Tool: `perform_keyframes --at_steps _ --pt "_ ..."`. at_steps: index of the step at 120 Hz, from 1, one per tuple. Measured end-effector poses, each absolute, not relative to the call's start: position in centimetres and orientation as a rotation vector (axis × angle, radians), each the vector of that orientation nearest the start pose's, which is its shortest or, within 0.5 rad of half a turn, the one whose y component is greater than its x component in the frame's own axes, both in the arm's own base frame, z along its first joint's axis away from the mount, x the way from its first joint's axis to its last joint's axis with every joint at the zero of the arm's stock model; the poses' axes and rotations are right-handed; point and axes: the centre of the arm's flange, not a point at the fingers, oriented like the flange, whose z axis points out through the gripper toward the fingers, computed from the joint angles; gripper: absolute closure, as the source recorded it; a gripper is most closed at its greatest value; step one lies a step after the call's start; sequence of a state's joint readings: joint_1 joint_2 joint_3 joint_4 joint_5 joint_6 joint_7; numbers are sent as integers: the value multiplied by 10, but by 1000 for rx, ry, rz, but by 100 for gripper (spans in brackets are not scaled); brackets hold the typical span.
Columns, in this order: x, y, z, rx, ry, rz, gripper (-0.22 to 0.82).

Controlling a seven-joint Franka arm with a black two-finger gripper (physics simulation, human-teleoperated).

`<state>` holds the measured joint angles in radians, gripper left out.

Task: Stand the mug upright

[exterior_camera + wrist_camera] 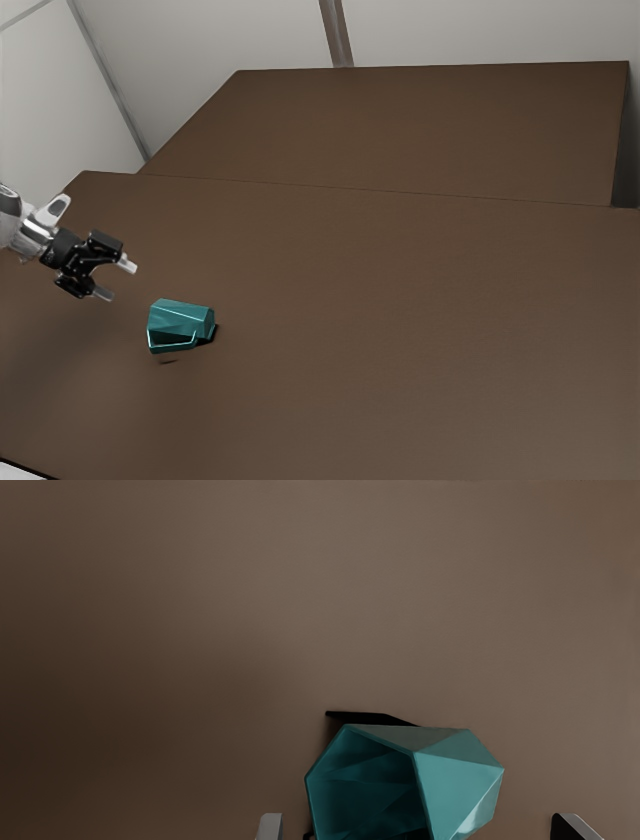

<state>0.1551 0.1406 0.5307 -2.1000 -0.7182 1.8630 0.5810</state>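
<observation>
One faceted teal mug (180,318): lying on its side on the brown tabletop (400,330), toward the exterior view's left, near the gripper.
Mouth of the mug (370,790): open and angled so that the wrist view looks into its darker teal hollow; flat, angular panels catch the light on the outer wall.
Shadow (370,718): a black, narrow shape along one side of the mug.
Black two-finger gripper (115,279): in the exterior view, just beside the mug on the side toward the exterior view's left, apart from it, its pale tips pointing toward the exterior view's right.
Fingers (270,827): spread wide; in the wrist view the mug appears between them, with a gap on either side, neither finger touching it.
Arm (28,232): white and silver, entering at the exterior view's left edge and ending in the gripper.
Tabletop: plain brown; a thin seam (350,189) crosses it, with a second brown panel (400,130) behind.
Wall (480,30): pale, in the background, with a grey-brown upright strip (337,35) against it.
</observation>
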Motion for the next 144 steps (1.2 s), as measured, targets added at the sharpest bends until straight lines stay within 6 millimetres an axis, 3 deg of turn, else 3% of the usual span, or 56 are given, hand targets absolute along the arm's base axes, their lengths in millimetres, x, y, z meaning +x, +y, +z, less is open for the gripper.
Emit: perform_keyframes --at_steps 24,58,131,144 --pt "419 290 309 2234 594 197 2" --pt "412 274 288 2148 508 302 2" --pt "421 228 273 2162 270 318 2" --pt "423 225 272 2166 248 325 7"
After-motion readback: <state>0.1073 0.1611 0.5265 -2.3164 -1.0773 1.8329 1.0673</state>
